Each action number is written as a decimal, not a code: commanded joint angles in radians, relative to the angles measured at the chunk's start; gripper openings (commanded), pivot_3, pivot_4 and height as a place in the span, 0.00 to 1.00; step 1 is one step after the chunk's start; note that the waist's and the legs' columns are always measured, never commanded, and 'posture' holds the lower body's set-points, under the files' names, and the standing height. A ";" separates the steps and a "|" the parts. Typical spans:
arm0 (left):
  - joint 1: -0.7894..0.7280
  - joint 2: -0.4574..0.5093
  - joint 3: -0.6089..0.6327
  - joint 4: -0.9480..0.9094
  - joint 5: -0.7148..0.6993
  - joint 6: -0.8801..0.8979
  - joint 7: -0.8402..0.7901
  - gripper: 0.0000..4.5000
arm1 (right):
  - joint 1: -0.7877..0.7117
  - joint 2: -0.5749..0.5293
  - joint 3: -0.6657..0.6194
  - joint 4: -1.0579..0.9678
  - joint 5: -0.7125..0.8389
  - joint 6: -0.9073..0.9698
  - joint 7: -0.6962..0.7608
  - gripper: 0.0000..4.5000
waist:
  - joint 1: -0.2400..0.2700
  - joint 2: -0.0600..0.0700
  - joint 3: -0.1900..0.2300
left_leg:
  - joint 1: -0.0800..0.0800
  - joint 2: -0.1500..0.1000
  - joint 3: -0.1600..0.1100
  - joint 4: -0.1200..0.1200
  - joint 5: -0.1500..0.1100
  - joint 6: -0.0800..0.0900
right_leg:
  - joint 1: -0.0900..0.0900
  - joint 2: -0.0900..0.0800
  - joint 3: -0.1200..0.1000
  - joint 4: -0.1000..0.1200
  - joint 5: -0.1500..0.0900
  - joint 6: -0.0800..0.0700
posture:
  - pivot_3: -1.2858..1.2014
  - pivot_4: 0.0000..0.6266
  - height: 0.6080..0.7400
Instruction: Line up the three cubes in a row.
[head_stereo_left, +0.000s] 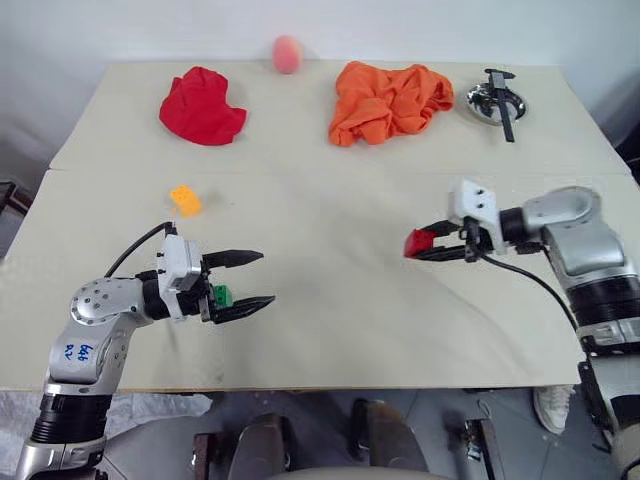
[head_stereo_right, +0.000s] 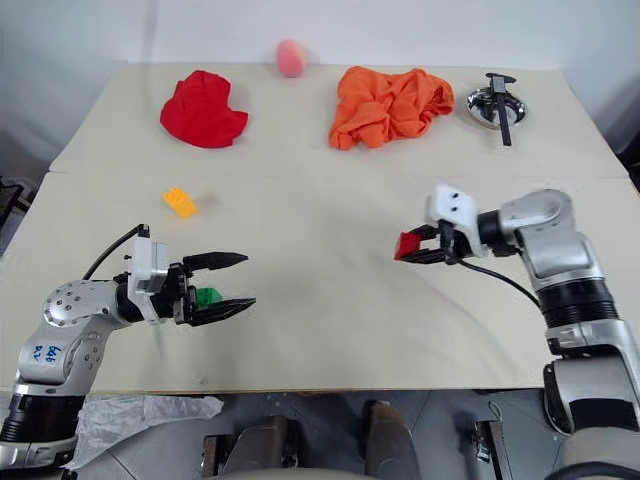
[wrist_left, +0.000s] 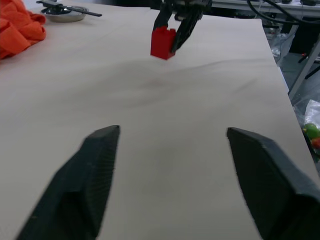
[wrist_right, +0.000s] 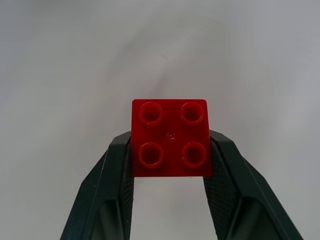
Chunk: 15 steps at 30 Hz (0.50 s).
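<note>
A yellow-orange cube (head_stereo_left: 185, 200) lies on the table's left side. Nearer the front, my left gripper (head_stereo_left: 266, 277) hovers open, pointing to the right, with nothing between its fingertips (wrist_left: 97, 165). A green cube (head_stereo_left: 221, 295) shows close to the base of its fingers, partly hidden by them; whether it touches them I cannot tell. On the right, my right gripper (head_stereo_left: 420, 248) is shut on the red cube (head_stereo_left: 418, 243), held above the table with its studs facing the wrist camera (wrist_right: 170, 137). The left wrist view also shows the red cube (wrist_left: 162, 42) held in the air.
Along the far edge lie a red cloth (head_stereo_left: 203, 105), a pink ball (head_stereo_left: 287, 53), an orange cloth (head_stereo_left: 388, 100) and a metal bowl (head_stereo_left: 482, 100) with a black tool across it. The table (head_stereo_left: 330, 300) is bare between the two grippers.
</note>
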 joint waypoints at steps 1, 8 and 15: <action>0.001 0.011 0.020 -0.014 -0.016 -0.012 -0.008 1.00 | -0.036 0.002 0.020 0.068 -0.048 -0.068 0.016 0.33 | 0.000 0.000 0.000 | -0.002 0.000 0.000 0.001 0.000 0.000 | -0.002 0.000 0.000 0.000 0.000 0.001 | 0.52 0.24 1.00; 0.031 0.008 0.045 -0.031 -0.020 -0.015 0.006 1.00 | -0.074 0.029 0.051 0.216 -0.086 -0.221 0.070 0.33 | -0.013 0.000 0.000 | -0.008 0.000 0.000 0.002 0.000 0.000 | -0.007 0.000 0.000 0.001 0.001 0.002 | 0.52 0.24 1.00; 0.042 -0.002 0.076 -0.019 -0.010 -0.049 0.036 1.00 | -0.120 0.058 -0.002 0.328 -0.043 -0.394 0.125 0.83 | -0.028 0.000 0.000 | -0.008 0.000 0.000 0.002 0.000 0.000 | -0.007 0.000 0.000 0.001 0.001 0.002 | 0.52 0.24 1.00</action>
